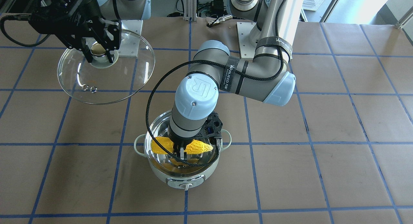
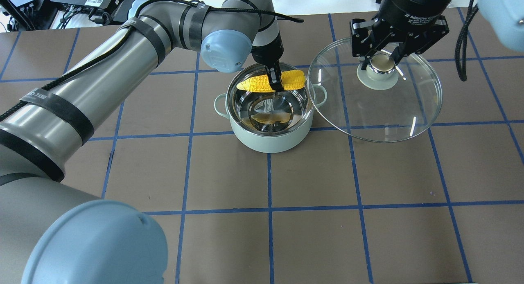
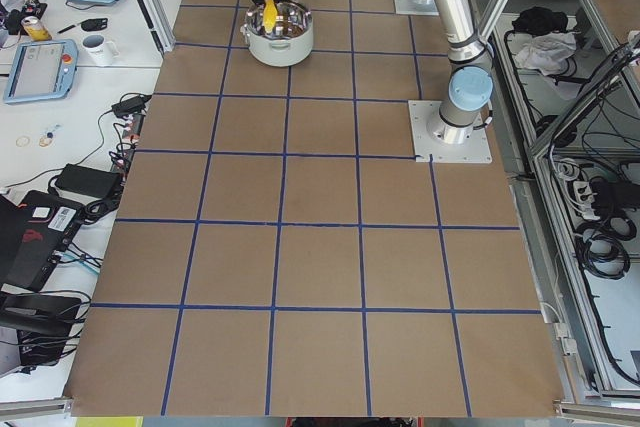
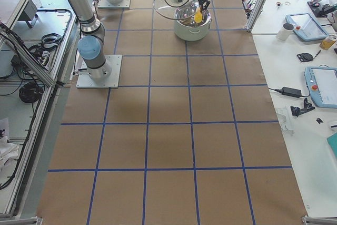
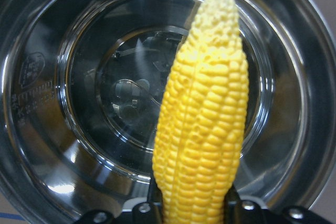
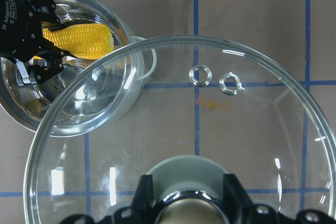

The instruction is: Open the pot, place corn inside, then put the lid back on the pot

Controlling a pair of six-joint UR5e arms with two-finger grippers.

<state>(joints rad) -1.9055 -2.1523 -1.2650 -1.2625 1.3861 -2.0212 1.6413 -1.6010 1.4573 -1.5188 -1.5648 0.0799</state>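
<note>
The mint-green pot (image 2: 270,143) stands open on the table, its steel inside bare (image 5: 105,108). My left gripper (image 2: 275,80) is shut on the yellow corn (image 2: 254,84), holding it level just above the pot's mouth; the corn also shows in the front view (image 1: 196,147) and the left wrist view (image 5: 205,129). My right gripper (image 2: 383,63) is shut on the knob of the glass lid (image 2: 393,116) and holds the lid in the air to the pot's right. The lid's edge overlaps the pot's rim in the right wrist view (image 6: 184,129).
The table (image 2: 311,218) is brown paper with blue tape lines. The left arm's elbow (image 1: 258,78) hangs over the table behind the pot. Benches with tablets and cables (image 3: 50,57) flank the table ends.
</note>
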